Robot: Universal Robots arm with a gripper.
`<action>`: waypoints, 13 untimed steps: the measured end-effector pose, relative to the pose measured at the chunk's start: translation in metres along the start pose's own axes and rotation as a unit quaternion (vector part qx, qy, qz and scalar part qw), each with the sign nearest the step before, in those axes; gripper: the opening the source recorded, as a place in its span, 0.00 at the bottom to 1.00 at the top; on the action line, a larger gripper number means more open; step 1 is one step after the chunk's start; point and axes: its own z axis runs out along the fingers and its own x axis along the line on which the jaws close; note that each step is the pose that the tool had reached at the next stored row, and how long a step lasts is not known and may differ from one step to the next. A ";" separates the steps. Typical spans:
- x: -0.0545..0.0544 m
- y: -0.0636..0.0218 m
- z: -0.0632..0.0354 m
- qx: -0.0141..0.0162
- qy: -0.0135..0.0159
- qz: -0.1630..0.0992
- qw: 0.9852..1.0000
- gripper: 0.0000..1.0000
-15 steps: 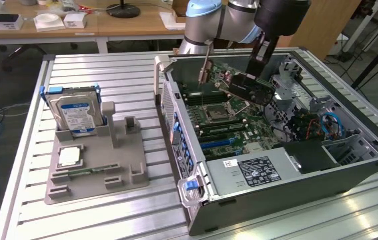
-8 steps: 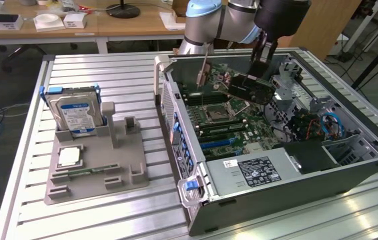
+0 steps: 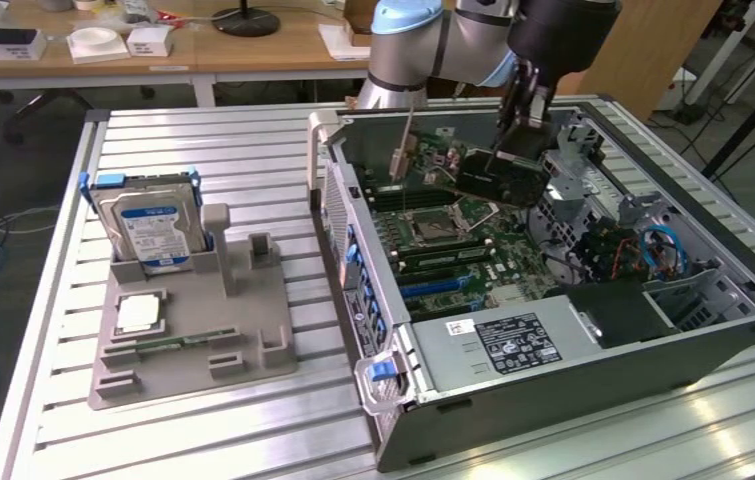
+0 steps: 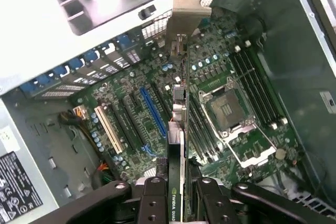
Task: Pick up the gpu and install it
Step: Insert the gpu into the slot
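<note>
The gpu [image 3: 500, 176], a flat black card, hangs tilted inside the open computer case [image 3: 737, 300], above the motherboard [image 3: 451, 245]. My gripper [image 3: 521, 128] is shut on its upper edge. In the wrist view the gpu [image 4: 179, 129] shows edge-on between my two black fingers [image 4: 152, 199], and its silvery bracket [image 4: 187, 9] points toward the case's rear wall. The card hovers over the expansion slots, near the blue slot [image 4: 152, 111], and is clear of the board.
A grey fixture [image 3: 197, 345] on the slatted table holds a hard drive [image 3: 150, 228] and a square processor chip [image 3: 141, 315]. Inside the case lie the empty CPU socket [image 4: 227, 109], memory slots [image 4: 257, 90], a power supply [image 3: 511, 345] and cables [image 3: 657, 250].
</note>
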 end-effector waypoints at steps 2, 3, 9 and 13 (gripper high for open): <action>0.000 -0.0001 0.0000 0.000 0.001 -0.014 1.000 0.26; 0.000 -0.0002 0.0001 -0.001 0.001 -0.021 1.000 0.26; 0.000 -0.0007 0.0002 -0.002 0.003 -0.063 0.998 0.26; 0.000 -0.0009 0.0002 -0.002 0.004 -0.093 0.996 0.26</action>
